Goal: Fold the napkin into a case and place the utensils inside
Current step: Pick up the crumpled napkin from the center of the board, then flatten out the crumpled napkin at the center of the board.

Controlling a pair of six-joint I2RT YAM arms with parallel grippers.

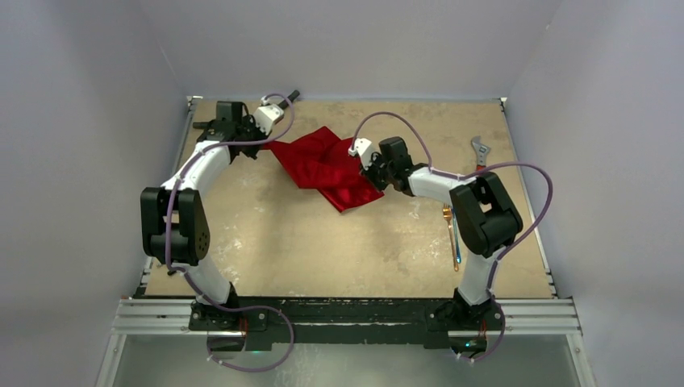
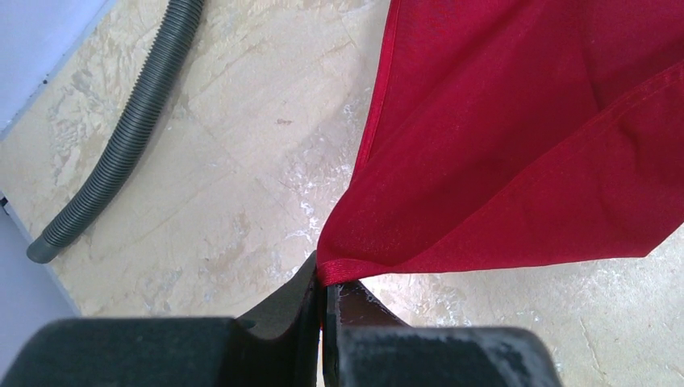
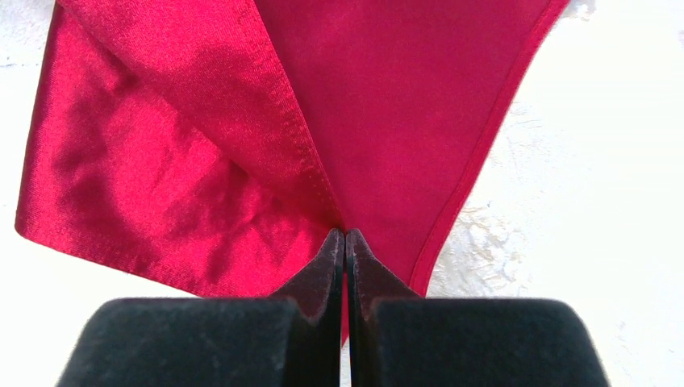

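Observation:
The red napkin [image 1: 327, 165] lies loosely between both grippers over the far middle of the table, partly folded. My left gripper [image 1: 266, 145] is shut on its left corner; in the left wrist view the hemmed corner [image 2: 343, 270] is pinched between the jaws. My right gripper [image 1: 371, 171] is shut on the napkin's right part; in the right wrist view the cloth [image 3: 242, 121] spreads away from the closed tips [image 3: 345, 235]. The utensils [image 1: 452, 234] lie on the table on the right, beside the right arm.
An orange-handled wrench [image 1: 479, 151] lies at the far right. A black ribbed hose [image 2: 121, 137] lies along the far left edge, also in the top view [image 1: 286, 97]. White walls close in the table on three sides.

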